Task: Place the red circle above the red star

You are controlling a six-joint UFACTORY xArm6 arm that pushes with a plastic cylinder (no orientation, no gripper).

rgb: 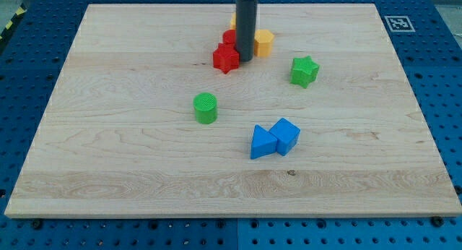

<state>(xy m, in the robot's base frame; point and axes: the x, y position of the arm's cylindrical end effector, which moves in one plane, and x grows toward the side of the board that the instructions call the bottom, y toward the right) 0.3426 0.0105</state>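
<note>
Listing from the frame's bottom upward: a pale wooden worktop [108,178], visible grain, smooth and flat, set on a blue perforated base [447,98].

- Blue triangle [263,143] and blue cube [286,135], lower centre-right, touching each other. Ridged printed plastic, by the look.
- Green cylinder [206,108], centre-left, upright, standing alone.
- Green star [304,71], right of centre, well apart from the rest.
- Red star [226,58], upper centre, just left of my tip [245,59].
- Red circle [230,38], directly behind the red star toward the frame's top, mostly hidden by the star and the rod; touching or nearly so, cannot tell which.
- Yellow block [264,42], faceted, just right of the rod; another yellow piece [233,22] peeks out behind, shape unclear.
- Rod: dark, straight, rigid. No hand is fitted, so nothing opens, closes or holds; contact is by pushing only.

Handling judgement: the red circle appears small, light, stiff and hard, likely to slide easily on the smooth wood and to roll off a glancing push. Best pushed squarely on its side wall; crowded neighbours could be dragged along.
</note>
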